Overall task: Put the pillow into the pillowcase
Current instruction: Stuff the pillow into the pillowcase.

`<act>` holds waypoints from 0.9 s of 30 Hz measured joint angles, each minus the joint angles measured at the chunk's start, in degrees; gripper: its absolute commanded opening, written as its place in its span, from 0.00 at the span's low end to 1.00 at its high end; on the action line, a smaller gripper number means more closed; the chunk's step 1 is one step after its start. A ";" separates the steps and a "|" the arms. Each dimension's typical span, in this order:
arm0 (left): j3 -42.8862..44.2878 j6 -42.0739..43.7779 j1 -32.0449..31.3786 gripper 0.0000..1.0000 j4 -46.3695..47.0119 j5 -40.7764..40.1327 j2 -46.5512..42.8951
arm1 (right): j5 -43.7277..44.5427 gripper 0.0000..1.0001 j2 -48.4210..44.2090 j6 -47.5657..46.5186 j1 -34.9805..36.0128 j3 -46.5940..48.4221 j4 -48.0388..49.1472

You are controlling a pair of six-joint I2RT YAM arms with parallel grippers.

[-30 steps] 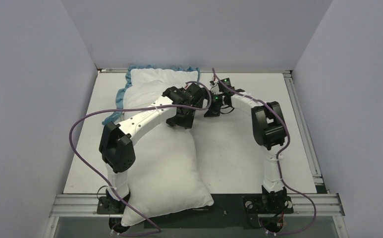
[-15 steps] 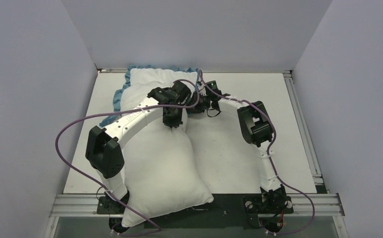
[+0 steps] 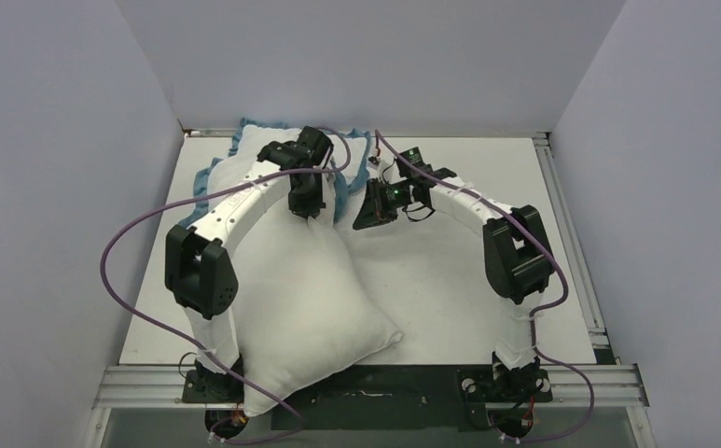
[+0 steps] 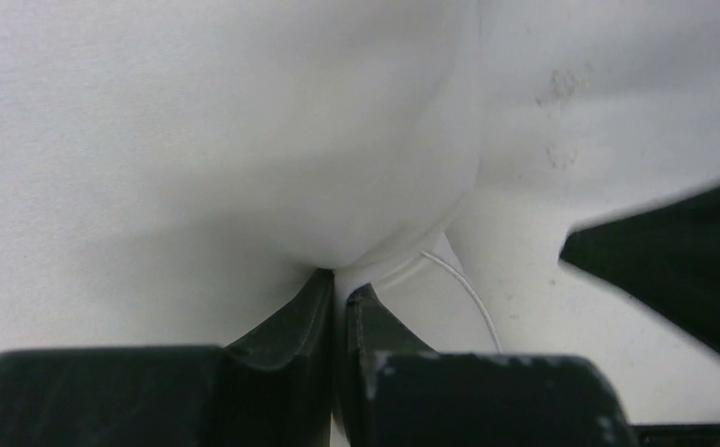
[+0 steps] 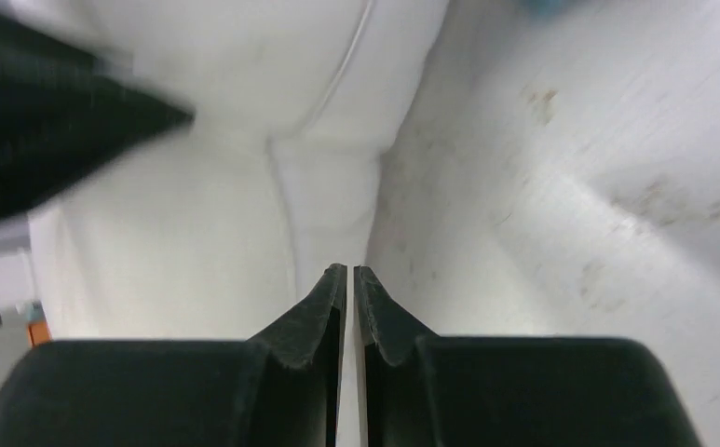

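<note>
Pale surface carries the pillow, its fabric pinched by the left pincer, likely to push it toward the pillowcase at 12 o'clock; the right pincer is closed on nothing.

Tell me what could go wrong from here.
1. The left end effector pinches only a small fold of the pillow; the fabric may slip out.
2. The right end effector is shut beside the pillow, apparently on nothing, so the pillowcase is unheld and may bunch.
3. The pillow's near end hangs past the table and might slide off.
</note>
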 measured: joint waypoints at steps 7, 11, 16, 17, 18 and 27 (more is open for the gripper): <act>9.38 0.66 2.51 0.00 -1.38 -3.23 8.02 | 0.04 0.16 -3.93 -13.64 4.87 -0.87 -18.93; 9.44 1.40 3.26 0.00 -1.05 -2.49 8.02 | 2.78 0.45 -4.50 -14.08 3.56 -1.25 -20.98; 4.28 2.21 3.26 0.00 2.75 -0.02 4.63 | 3.98 0.79 -2.14 -4.59 -2.73 0.57 -9.90; 2.49 2.21 3.32 0.00 3.85 0.66 3.19 | 4.28 0.83 -0.33 -2.54 -3.80 2.27 -7.08; 1.18 2.19 3.34 0.00 4.72 1.18 1.95 | 4.68 0.86 2.05 -0.72 -4.57 4.48 -4.50; -5.84 1.18 3.23 0.00 8.74 4.04 -4.79 | 5.51 0.81 21.86 15.54 -2.60 15.08 16.52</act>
